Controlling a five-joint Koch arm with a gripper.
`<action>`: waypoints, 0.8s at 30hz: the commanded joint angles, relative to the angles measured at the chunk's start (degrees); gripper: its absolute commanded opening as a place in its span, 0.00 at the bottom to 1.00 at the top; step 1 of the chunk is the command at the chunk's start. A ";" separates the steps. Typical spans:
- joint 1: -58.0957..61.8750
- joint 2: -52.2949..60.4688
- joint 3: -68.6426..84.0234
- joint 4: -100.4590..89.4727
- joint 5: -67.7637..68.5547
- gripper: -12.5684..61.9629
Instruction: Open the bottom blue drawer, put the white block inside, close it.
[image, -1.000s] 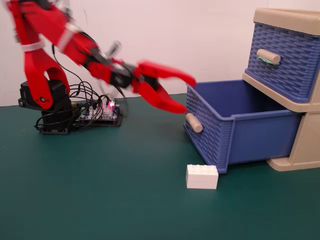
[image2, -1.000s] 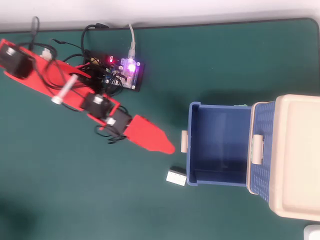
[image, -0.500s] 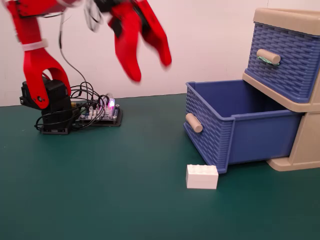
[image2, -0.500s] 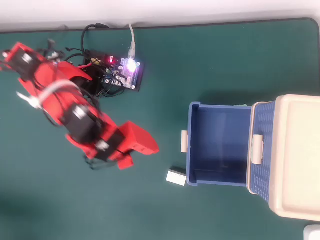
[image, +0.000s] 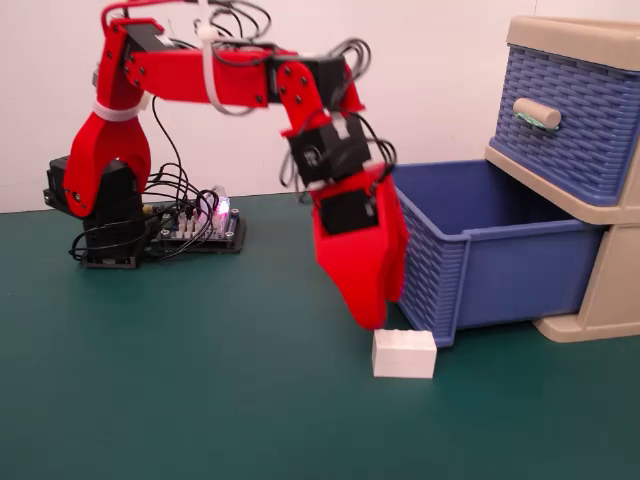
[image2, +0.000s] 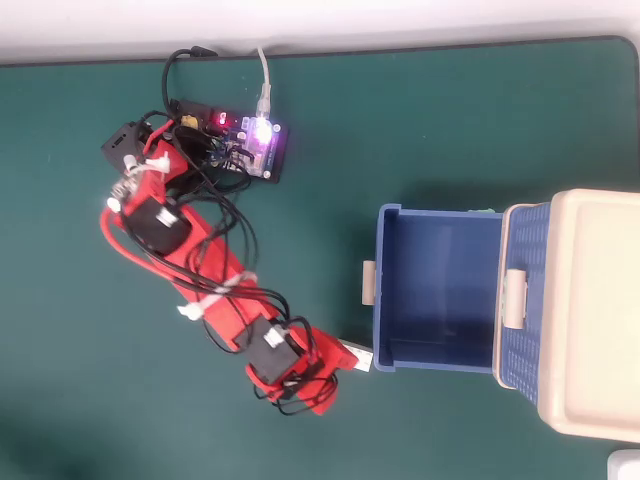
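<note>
The bottom blue drawer (image: 500, 250) stands pulled out of the beige cabinet (image: 605, 290), open and empty; from above its inside (image2: 435, 285) and beige handle (image2: 368, 283) show. The white block (image: 404, 353) lies on the green mat just in front of the drawer's near corner. My red gripper (image: 372, 316) points down at a slant, its tips slightly above and left of the block. In the overhead view the gripper (image2: 320, 374) covers part of the block (image2: 354, 356). Its jaws overlap in the fixed view and are hidden from above. Nothing is seen held.
The upper blue drawer (image: 570, 120) is shut, with a green scrap on its handle. A circuit board (image2: 245, 140) with lit LEDs and loose cables sits by the arm's base (image: 95, 215). The green mat (image: 200, 380) ends at the wall behind.
The arm has swung from high on the left down and rightwards. The gripper now hangs at a slant beside the white block. Block and drawer have not moved.
</note>
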 joint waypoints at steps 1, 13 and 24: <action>-1.49 -1.49 -3.25 -0.62 0.26 0.62; -5.71 -8.88 -8.70 -0.44 3.69 0.62; -6.24 -2.37 -8.53 7.73 4.04 0.62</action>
